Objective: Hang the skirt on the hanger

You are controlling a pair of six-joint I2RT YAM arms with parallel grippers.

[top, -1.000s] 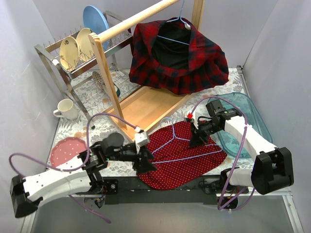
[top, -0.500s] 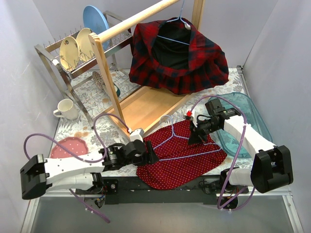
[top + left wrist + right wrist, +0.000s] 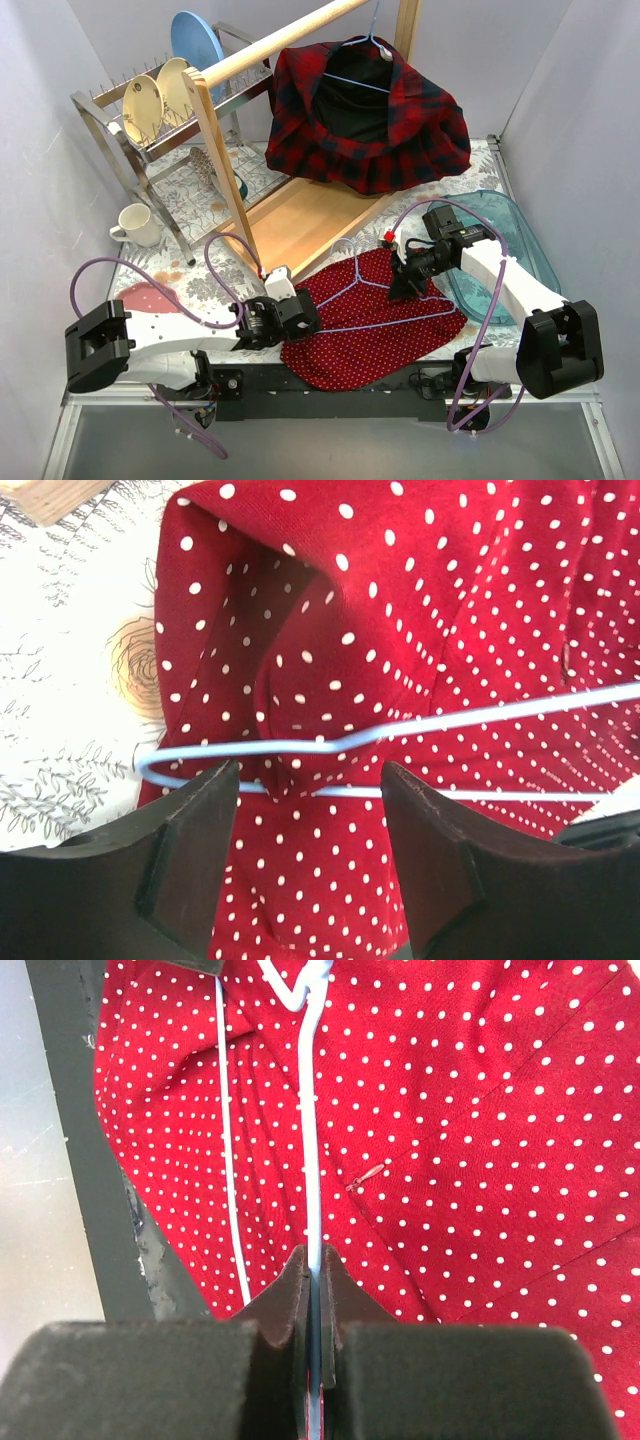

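Note:
A red polka-dot skirt [image 3: 385,325] lies flat at the table's front centre. A light blue wire hanger [image 3: 372,286] lies on top of it. My right gripper [image 3: 404,283] is shut on the hanger's wire near its upper right arm; in the right wrist view the wire [image 3: 311,1140] runs straight into the closed gripper [image 3: 316,1262] over the skirt [image 3: 480,1150]. My left gripper [image 3: 300,316] is open at the skirt's left edge. In the left wrist view the gripper [image 3: 308,776] straddles the skirt [image 3: 450,620] just short of the hanger's rounded corner [image 3: 250,748].
A wooden rack [image 3: 225,165] stands behind, with a plaid garment [image 3: 400,130] hanging from its rod. A dish rack with plates [image 3: 160,95] is at the back left. A mug [image 3: 135,224] and pink plate [image 3: 130,300] are at the left. A teal bin [image 3: 515,240] is at the right.
My left arm has dropped low and swung round, keeping its open gripper at the skirt's left edge by the hanger's corner. My right gripper has stayed shut on the hanger.

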